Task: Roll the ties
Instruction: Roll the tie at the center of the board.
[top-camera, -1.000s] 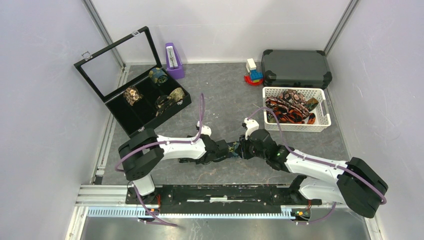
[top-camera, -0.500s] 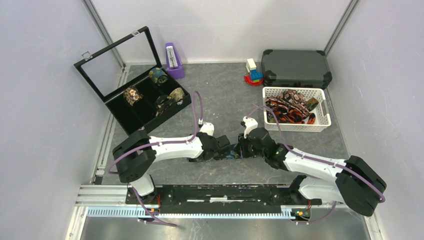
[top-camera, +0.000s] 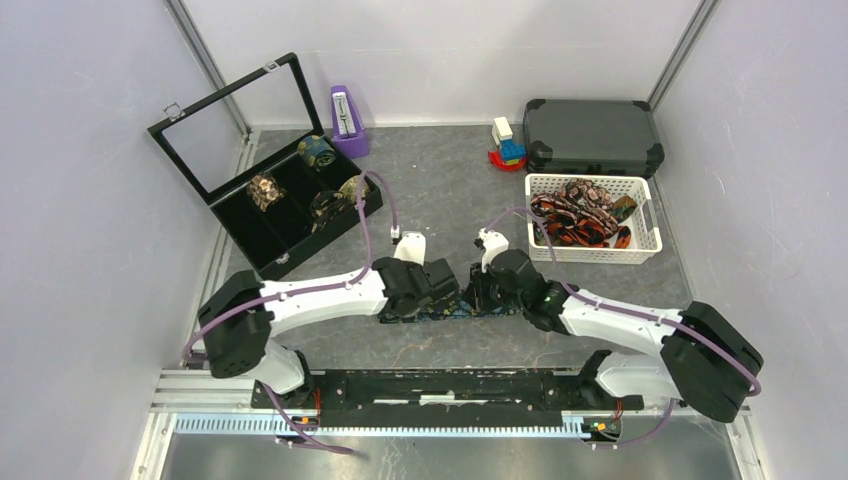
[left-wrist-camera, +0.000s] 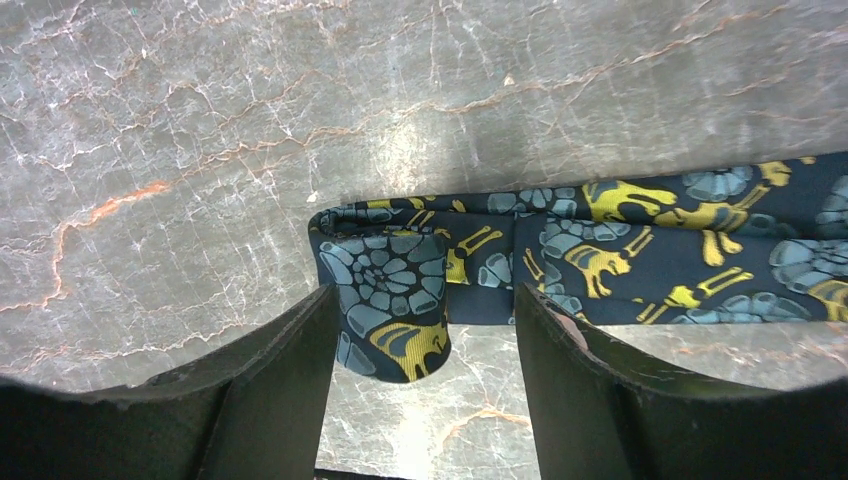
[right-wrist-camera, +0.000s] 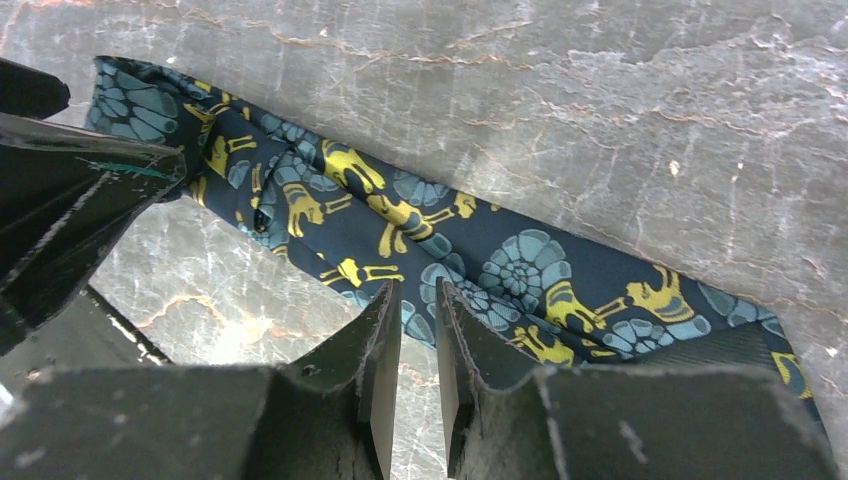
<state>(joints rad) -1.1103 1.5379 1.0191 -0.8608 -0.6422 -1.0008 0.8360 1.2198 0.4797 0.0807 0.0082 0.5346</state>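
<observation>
The navy tie (left-wrist-camera: 640, 270) lies flat on the table (top-camera: 450, 190) just nearer than centre, stretched along the 9-to-3 o'clock line between the two arms. The white basket (top-camera: 655, 215) of loose ties (top-camera: 575, 220) sits off at 2 o'clock, and the black case (top-camera: 290, 250) with finished coils (top-camera: 265, 190) at 10 o'clock.

The roll of this tie is only just begun, by my reckoning. In the left wrist view the folded end (left-wrist-camera: 385, 290) is one short flap doubled over the strip, not yet a coil, and the rest of the tie runs away toward 3 o'clock.

The left gripper (left-wrist-camera: 425, 300) stands wide, its fingers either side of that flap. The flap lies close against the finger on the 9 o'clock side and clear of the other, so nothing is held.

The right gripper (right-wrist-camera: 418, 290) hangs over the near edge of the strip, further along. Its fingers are drawn almost together, with only a slit between them. Whether they pinch cloth or merely press on it I cannot tell from here.

The next move seems to call for the left fingers to draw away toward 9 o'clock and the right gripper to move over to the folded end. The right would need to keep the fold straight so that the coil builds evenly. Slippery cloth like this may spring open if the fold is let go too soon.
</observation>
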